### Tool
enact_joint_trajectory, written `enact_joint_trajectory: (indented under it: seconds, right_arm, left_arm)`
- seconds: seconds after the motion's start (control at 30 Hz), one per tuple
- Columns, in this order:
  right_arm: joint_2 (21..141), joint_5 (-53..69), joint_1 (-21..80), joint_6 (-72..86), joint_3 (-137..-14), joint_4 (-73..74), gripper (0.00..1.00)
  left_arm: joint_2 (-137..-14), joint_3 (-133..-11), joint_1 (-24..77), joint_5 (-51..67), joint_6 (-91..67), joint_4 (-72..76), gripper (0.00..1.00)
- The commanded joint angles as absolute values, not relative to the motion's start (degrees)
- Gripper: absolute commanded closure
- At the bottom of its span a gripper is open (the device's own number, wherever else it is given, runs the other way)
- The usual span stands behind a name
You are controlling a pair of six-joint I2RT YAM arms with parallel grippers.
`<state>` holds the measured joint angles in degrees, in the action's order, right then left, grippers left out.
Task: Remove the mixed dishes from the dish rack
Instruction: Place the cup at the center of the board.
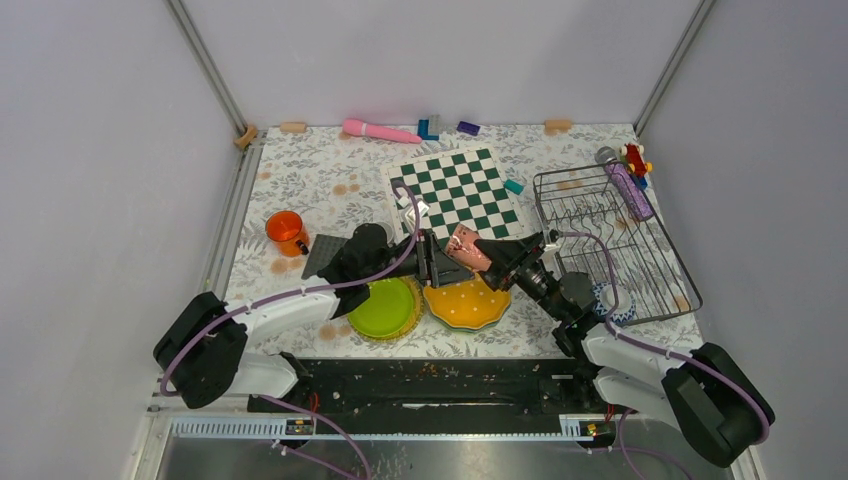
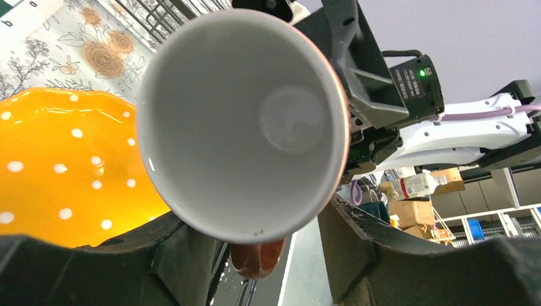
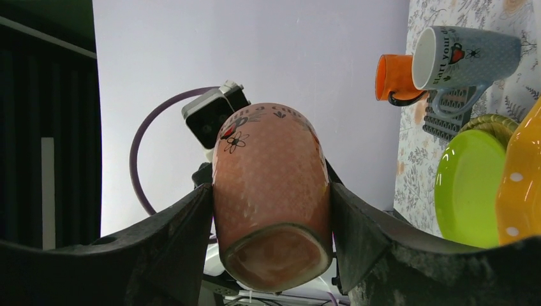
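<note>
A pink cup [image 1: 462, 243] hangs in the air between both grippers, over the edge of the orange white-dotted plate [image 1: 467, 303]. My right gripper [image 1: 497, 252] is shut on its body [image 3: 271, 185], one finger on each side near the base. My left gripper [image 1: 432, 255] is open, its jaws on either side of the cup's handle; the left wrist view looks into the white inside [image 2: 242, 121]. The dark wire dish rack [image 1: 610, 245] stands at the right. A lime-green plate [image 1: 385, 308] lies beside the orange plate. An orange cup [image 1: 285, 231] stands at the left.
A pale dotted mug [image 3: 469, 54] stands by the grey studded baseplate [image 1: 322, 255]. The green-and-white chessboard [image 1: 462, 190] lies behind the grippers. A purple tube [image 1: 630, 190] and a red toy [image 1: 634, 157] sit at the rack's far end. A blue-patterned dish edge [image 1: 610, 305] shows under my right arm.
</note>
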<state>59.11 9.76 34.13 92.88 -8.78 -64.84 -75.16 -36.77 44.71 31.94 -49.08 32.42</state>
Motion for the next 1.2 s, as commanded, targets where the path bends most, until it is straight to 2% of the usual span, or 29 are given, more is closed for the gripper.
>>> enact_joint_trajectory:
  seconds: [0.0, 0.13, 0.3, 0.4, 0.47, 0.67, 0.7, 0.73, 0.9, 1.17]
  right_arm:
    - [56.3, 8.3, 36.0, 91.2, -10.8, -69.4, 1.0]
    - [53.2, 6.5, 36.9, 88.8, -10.4, -65.1, 1.0]
    - [51.3, 5.8, 37.6, 87.2, -10.2, -62.7, 1.0]
    - [51.4, 6.5, 38.0, 85.8, -11.2, -60.6, 1.0]
    - [52.0, 7.8, 38.5, 84.1, -12.5, -59.2, 0.93]
    - [53.0, 10.0, 38.7, 82.6, -15.0, -54.0, 0.37]
    - [52.8, 9.9, 38.8, 82.4, -15.1, -53.1, 0.09]
    - [52.4, 9.7, 38.7, 81.9, -15.3, -51.9, 0.02]
    - [47.0, 6.4, 38.8, 76.8, -17.8, -39.6, 0.0]
    - [33.4, -10.8, 38.8, 62.5, -20.4, -16.3, 0.0]
  left_arm:
    - [-75.2, -40.0, 45.0, 28.4, -47.5, 34.0, 0.45]
    - [-74.3, -39.4, 45.0, 27.7, -48.0, 34.8, 0.5]
    - [-73.2, -38.3, 45.0, 28.4, -48.9, 36.8, 0.65]
    - [-72.9, -37.9, 45.1, 29.9, -49.7, 38.6, 0.8]
    - [-72.6, -37.6, 45.1, 30.5, -50.2, 39.2, 0.99]
    - [-70.1, -35.7, 45.2, 31.8, -50.2, 41.1, 1.0]
    - [-69.3, -35.2, 45.2, 31.8, -49.9, 41.1, 1.0]
    - [-68.3, -34.8, 45.3, 31.8, -49.6, 41.0, 1.0]
    - [-63.1, -32.8, 46.0, 29.6, -47.3, 37.2, 1.0]
    - [-55.5, -33.0, 50.4, 20.8, -39.8, 22.9, 1.0]
